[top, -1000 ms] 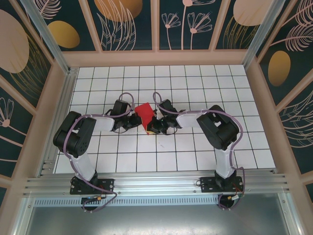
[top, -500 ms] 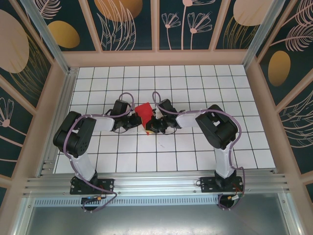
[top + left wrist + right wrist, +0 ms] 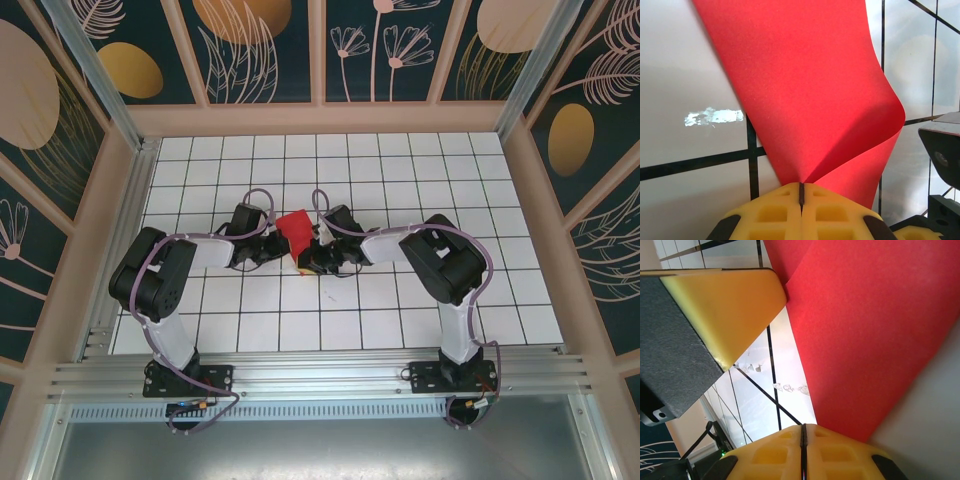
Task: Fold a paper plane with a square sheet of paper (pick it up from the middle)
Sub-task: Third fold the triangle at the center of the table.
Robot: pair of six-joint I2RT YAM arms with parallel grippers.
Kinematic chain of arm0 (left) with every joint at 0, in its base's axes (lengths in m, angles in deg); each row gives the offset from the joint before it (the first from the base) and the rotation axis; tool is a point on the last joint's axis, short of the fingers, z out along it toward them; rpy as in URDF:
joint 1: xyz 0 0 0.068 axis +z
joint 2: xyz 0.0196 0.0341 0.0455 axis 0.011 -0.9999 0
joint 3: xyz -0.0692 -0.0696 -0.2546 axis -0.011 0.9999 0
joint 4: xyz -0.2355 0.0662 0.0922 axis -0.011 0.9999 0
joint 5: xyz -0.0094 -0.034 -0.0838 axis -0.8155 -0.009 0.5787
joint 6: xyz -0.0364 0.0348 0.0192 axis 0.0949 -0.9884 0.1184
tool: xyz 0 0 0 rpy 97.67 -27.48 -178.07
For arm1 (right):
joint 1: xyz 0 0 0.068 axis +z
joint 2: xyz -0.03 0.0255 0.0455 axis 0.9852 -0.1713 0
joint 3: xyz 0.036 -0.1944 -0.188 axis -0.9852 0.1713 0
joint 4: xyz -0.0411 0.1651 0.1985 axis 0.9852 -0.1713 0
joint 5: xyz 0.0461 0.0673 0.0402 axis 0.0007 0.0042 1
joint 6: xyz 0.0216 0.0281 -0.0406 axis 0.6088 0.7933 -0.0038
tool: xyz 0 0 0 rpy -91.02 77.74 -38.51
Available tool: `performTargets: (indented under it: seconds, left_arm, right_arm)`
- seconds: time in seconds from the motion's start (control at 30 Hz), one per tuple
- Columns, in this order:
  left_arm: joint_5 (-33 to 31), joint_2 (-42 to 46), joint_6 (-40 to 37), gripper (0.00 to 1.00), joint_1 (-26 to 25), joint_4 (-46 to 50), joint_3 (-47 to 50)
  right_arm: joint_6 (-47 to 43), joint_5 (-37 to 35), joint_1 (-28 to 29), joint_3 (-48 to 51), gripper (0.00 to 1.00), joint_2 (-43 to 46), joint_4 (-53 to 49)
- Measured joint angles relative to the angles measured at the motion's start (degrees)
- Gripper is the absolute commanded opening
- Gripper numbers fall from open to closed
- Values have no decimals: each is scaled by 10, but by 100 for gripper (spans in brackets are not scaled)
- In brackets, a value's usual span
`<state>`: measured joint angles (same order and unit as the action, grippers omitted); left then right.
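Patterned wall panels (image 3: pixel 270 45) with pale leaves and flowers on dark teal are enclosing a white desk (image 3: pixel 400 320) marked with a black grid. Two black arms are reaching inward from the near edge, the left arm (image 3: pixel 160 270) and the right arm (image 3: pixel 445 260) bending toward each other so that their tips are meeting near the middle of the desk. Between those tips, the square sheet of paper (image 3: pixel 294 226), bright red, is resting on the surface, partly folded over on itself rather than lying flat.

In the left wrist view, the left end effector (image 3: pixel 801 192) is clenching its yellow pads on the bottom of the sheet, and the paper is fanning upward from the seam.

In the right wrist view, the right end effector (image 3: pixel 802 432) is pressing its pads together, with the paper's lower edge sitting just beside them; a grip on the paper cannot be made out.
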<state>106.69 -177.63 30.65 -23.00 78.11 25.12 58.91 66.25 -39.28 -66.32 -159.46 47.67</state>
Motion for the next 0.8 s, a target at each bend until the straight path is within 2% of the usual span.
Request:
performTargets:
  seconds: [0.3, 0.63, 0.8]
  left_arm:
    - [-7, 0, -34, 0, 0, 21, -27]
    - [-11, 0, -50, 0, 0, 35, -36]
    - [-12, 0, -52, 0, 0, 43, -43]
  right_arm:
    - [-3, -42, -2, 22, 18, 47, 2]
    - [-30, -190, -15, -8, 33, 75, -63]
    - [-44, -226, -18, -29, 35, 71, -92]
